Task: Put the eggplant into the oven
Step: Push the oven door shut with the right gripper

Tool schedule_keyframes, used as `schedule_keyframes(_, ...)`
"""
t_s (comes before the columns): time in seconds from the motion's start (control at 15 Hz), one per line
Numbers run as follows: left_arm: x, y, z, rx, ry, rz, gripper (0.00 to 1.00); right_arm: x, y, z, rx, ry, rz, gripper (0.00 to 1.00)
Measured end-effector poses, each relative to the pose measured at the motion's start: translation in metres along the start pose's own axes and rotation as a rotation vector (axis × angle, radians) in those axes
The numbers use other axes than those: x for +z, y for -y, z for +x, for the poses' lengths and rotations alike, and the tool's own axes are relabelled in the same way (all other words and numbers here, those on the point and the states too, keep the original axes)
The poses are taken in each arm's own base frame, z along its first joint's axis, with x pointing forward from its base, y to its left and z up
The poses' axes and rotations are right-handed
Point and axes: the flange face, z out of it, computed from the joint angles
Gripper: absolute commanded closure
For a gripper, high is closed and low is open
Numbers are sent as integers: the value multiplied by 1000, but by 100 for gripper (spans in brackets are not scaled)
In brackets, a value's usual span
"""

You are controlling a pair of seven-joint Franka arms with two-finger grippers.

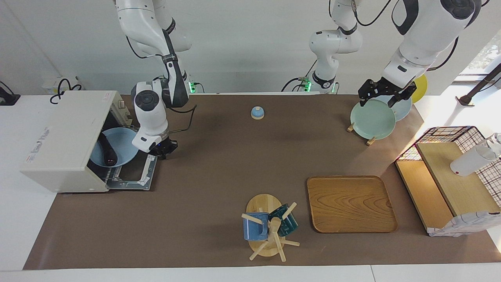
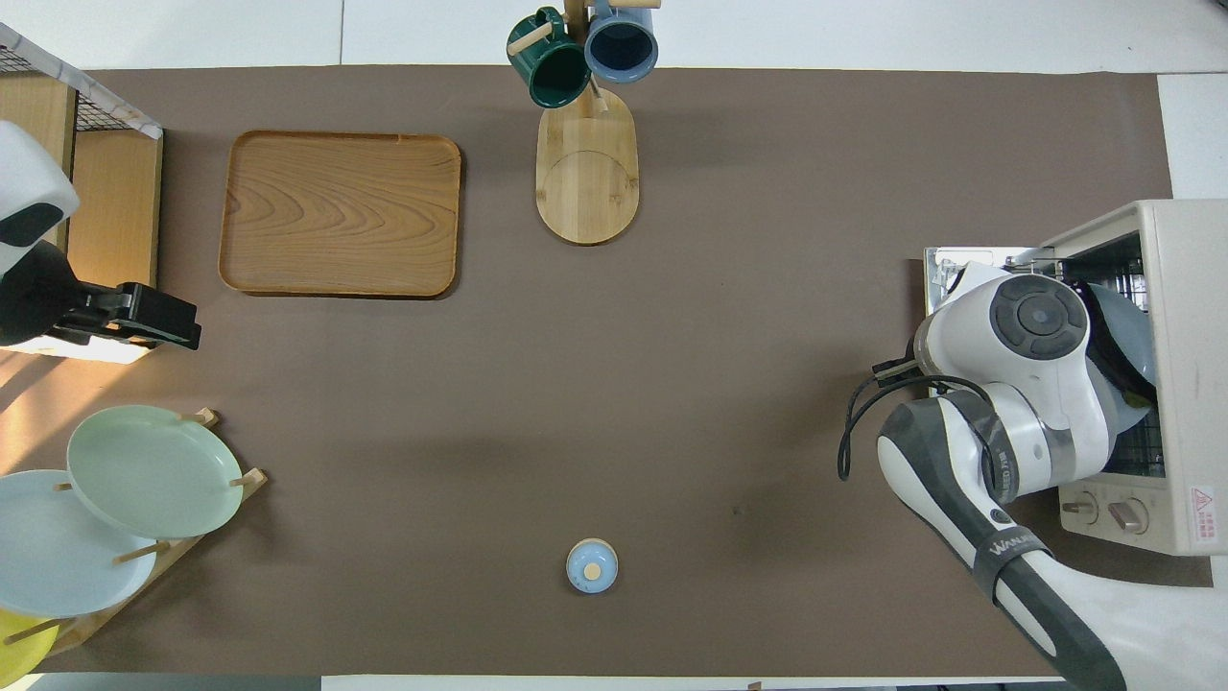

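The cream-white oven [image 1: 58, 141] stands at the right arm's end of the table with its door [image 1: 133, 176] folded down flat. A light blue plate [image 1: 117, 147] sits in the oven's opening, partly sticking out. The dark eggplant [image 1: 107, 150] lies on that plate, inside the opening. My right gripper [image 1: 162, 149] is low over the open door, right at the door's outer edge. In the overhead view the right wrist covers the gripper and most of the plate [image 2: 1127, 336]. My left gripper [image 1: 377, 101] is open and empty, raised over the plate rack, waiting.
A plate rack holds a green plate [image 1: 372, 118] and others at the left arm's end. A small blue bell [image 1: 257, 112] sits near the robots. A wooden tray [image 1: 351, 203], a mug tree [image 1: 268, 227] and a wire shelf [image 1: 450, 176] stand farther out.
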Motion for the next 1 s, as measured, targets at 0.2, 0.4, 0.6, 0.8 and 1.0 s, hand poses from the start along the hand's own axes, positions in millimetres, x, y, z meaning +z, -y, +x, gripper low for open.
schedule_keyframes(0.2, 0, 0, 0, 0, 0, 0, 0, 1, 5, -1, -68, 16, -58, 100)
schedule_keyframes(0.4, 0, 0, 0, 0, 0, 0, 0, -1, 10, 0, -114, 28, -95, 100)
schedule_keyframes(0.6, 0, 0, 0, 0, 0, 0, 0, -30, 12, 11, -169, 108, -152, 100)
schedule_keyframes(0.8, 0, 0, 0, -1, 0, 0, 0, -85, -18, 15, -215, 159, -172, 100)
schedule_keyframes(1.0, 0, 0, 0, -1, 0, 0, 0, -128, -74, -8, -225, 157, -177, 100)
